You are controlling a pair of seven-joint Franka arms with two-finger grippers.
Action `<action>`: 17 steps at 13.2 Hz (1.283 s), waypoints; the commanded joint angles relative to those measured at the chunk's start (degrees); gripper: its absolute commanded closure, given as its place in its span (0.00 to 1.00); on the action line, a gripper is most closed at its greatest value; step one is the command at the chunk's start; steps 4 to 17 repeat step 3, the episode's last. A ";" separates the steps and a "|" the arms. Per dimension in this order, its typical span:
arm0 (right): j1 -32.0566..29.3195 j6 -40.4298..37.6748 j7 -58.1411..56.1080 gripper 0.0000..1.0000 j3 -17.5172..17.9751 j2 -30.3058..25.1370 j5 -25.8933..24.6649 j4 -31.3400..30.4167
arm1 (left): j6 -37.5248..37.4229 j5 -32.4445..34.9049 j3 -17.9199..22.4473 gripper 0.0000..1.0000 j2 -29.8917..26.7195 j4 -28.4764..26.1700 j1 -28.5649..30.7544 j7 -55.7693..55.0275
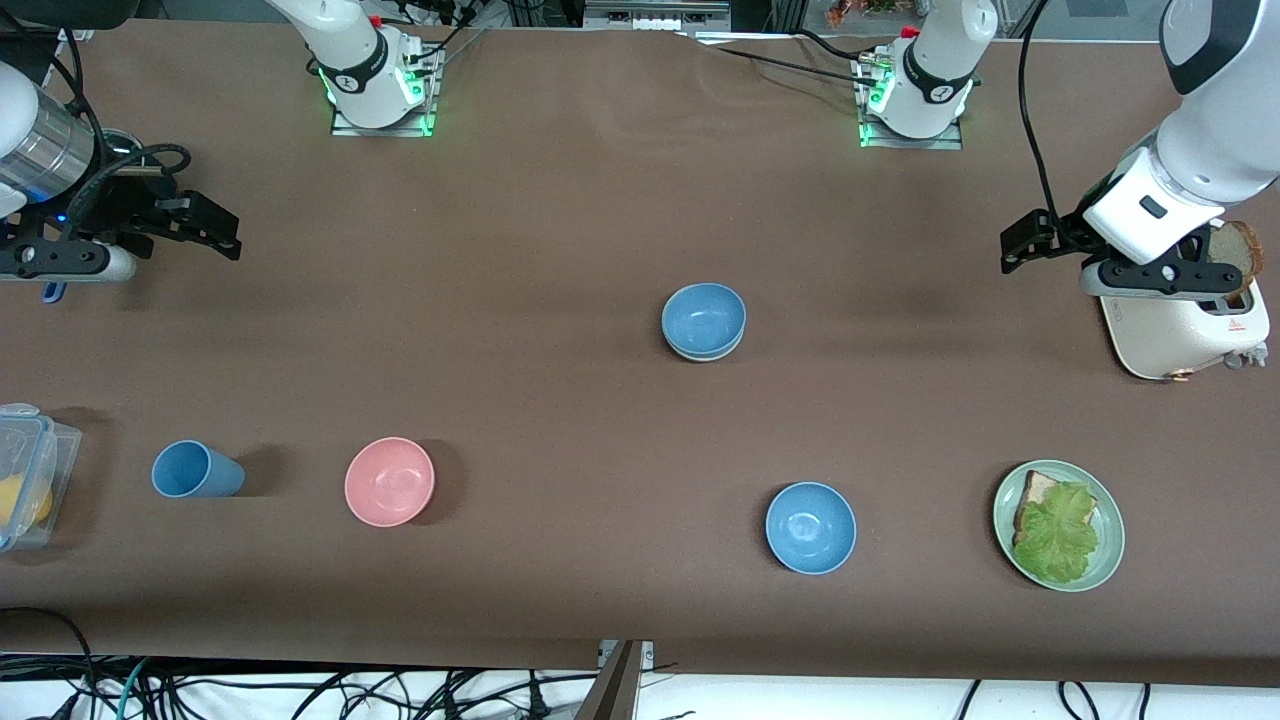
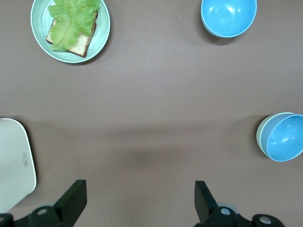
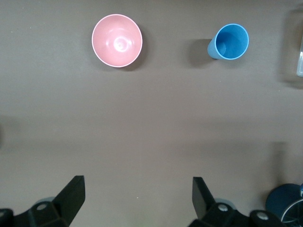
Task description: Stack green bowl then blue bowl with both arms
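Note:
The dull blue bowl [image 1: 704,316] sits nested inside the pale green bowl [image 1: 703,356] at the middle of the table; only the green bowl's rim shows under it. In the left wrist view the blue bowl [image 2: 285,138] lies inside the green bowl [image 2: 261,137]. My left gripper [image 1: 1018,246] is open and empty in the air beside the toaster, at the left arm's end; it also shows in the left wrist view [image 2: 140,189]. My right gripper [image 1: 222,232] is open and empty in the air at the right arm's end; it also shows in the right wrist view [image 3: 138,187].
A brighter blue bowl [image 1: 810,527], a pink bowl [image 1: 389,481] and a blue cup [image 1: 195,470] lie nearer the front camera. A green plate [image 1: 1108,560] holds bread and lettuce. A white toaster [image 1: 1180,335] and a clear plastic box [image 1: 30,475] stand at the table's ends.

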 commanded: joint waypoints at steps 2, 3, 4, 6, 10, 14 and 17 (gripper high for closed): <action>0.13 -0.10 0.56 0.00 0.08 0.03 -0.35 0.57 | 0.22 -0.17 0.73 0.00 -0.93 -0.49 -1.15 0.39; 0.13 -0.10 0.56 0.00 0.08 0.03 -0.27 0.66 | 0.04 -0.17 0.73 0.00 -0.93 -0.40 -1.15 0.39; 0.13 -0.10 0.56 0.00 0.08 0.03 -0.27 0.66 | 0.04 -0.17 0.73 0.00 -0.93 -0.40 -1.15 0.39; 0.13 -0.10 0.56 0.00 0.08 0.03 -0.27 0.66 | 0.04 -0.17 0.73 0.00 -0.93 -0.40 -1.15 0.39; 0.13 -0.10 0.56 0.00 0.08 0.03 -0.27 0.66 | 0.04 -0.17 0.73 0.00 -0.93 -0.40 -1.15 0.39; 0.13 -0.10 0.56 0.00 0.08 0.03 -0.27 0.66 | 0.04 -0.17 0.73 0.00 -0.93 -0.40 -1.15 0.39; 0.13 -0.10 0.56 0.00 0.08 0.03 -0.27 0.66 | 0.04 -0.17 0.73 0.00 -0.93 -0.40 -1.15 0.39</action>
